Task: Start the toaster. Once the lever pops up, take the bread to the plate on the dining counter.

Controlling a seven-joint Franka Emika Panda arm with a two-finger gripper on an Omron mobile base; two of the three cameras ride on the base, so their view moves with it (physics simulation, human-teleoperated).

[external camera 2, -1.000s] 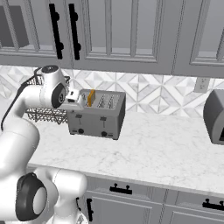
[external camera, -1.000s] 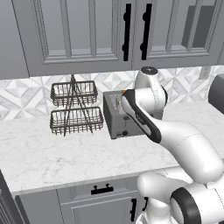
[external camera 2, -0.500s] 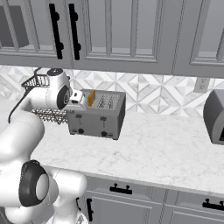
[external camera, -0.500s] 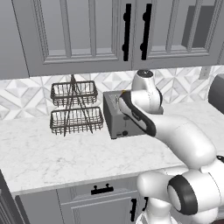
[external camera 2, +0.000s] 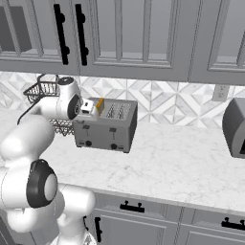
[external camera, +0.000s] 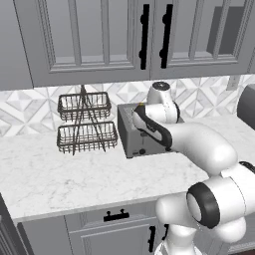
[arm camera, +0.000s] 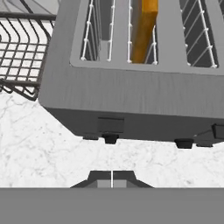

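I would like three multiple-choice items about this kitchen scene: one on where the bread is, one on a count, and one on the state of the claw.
1. Where is the bread?
A. standing in a slot of the toaster
B. lying on the counter
C. in the wire basket rack

2. How many tiers does the wire basket rack have?
A. one
B. two
C. four

3. How does the claw stand?
A. wide open
B. shut on the bread
C. shut, holding nothing

Answers:
1. A, since the orange-crusted slice stands upright in a slot in the hand view.
2. B, since the left base view shows one basket above another.
3. C, since the hand view shows the two finger tips meeting, with nothing between them, above the counter in front of the toaster.
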